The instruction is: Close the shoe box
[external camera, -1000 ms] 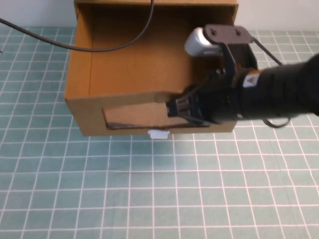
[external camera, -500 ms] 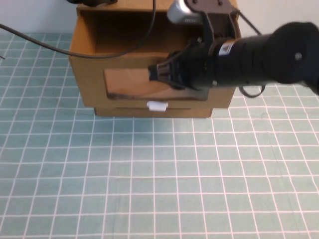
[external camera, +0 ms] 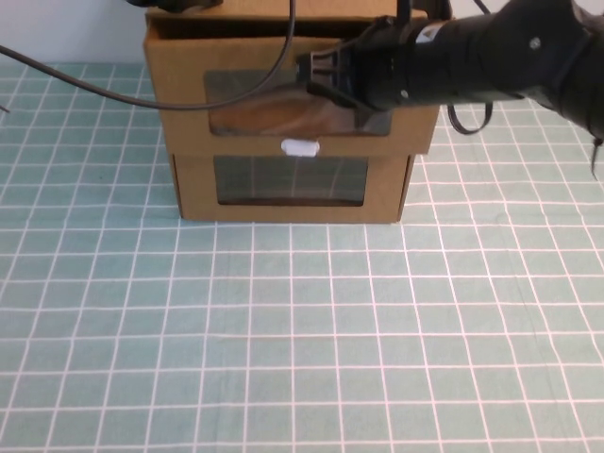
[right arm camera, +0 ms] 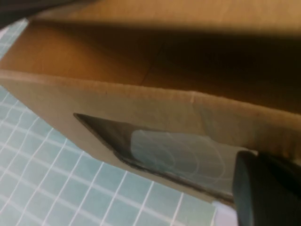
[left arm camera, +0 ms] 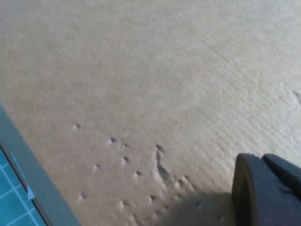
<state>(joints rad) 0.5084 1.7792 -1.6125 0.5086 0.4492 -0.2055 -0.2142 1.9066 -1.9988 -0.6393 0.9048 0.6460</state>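
Against the right tool (external camera: 316, 75), grip state not discernible, the shoe box (external camera: 283, 104) is pressed nearly shut; a little travel seems left. Left tool (left arm camera: 268, 188), equally unreadable, is held at cardboard.

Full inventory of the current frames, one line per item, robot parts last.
shoe box: 1, brown cardboard, upper of the stack at the table's far side, clear window in front, white pull tab just below that window.
lower cardboard box: 1, brown, directly under the shoe box, its own clear window facing the camera.
cable: 1, black, crossing the shoe box front from the left.
table mat: 1, teal with white grid, covering the table.
right hand: 1, black, at the shoe box's front, over its window.
left hand: 1, black, close over plain cardboard; only part visible.
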